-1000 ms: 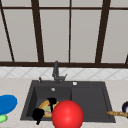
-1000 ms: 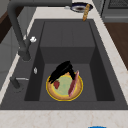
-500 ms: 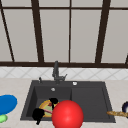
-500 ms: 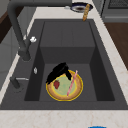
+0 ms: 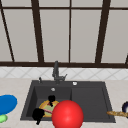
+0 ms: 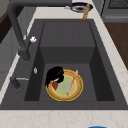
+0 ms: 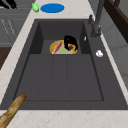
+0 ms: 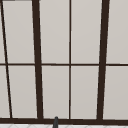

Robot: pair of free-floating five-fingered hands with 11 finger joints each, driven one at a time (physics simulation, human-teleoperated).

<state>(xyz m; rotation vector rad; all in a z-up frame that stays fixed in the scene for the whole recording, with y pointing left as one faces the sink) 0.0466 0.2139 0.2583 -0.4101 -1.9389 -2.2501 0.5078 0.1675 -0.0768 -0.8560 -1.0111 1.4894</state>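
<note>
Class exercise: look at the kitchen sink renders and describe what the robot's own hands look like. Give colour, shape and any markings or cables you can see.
Both are plain black, human-shaped hands with slim fingers and no arm, wrist sleeve or cable attached. The left hand shows as a rounded black shape with thin fingers trailing from it. The right hand looks the same; in the left side view it is a glossy black mass. No markings, logos or seams are visible on either.

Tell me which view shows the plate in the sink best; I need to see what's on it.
The left side view: the plate lies nearly whole, a pink stick across it, a robot hand at its rim. The front view's red ball covers part; the right side view shows it farther off.
</note>
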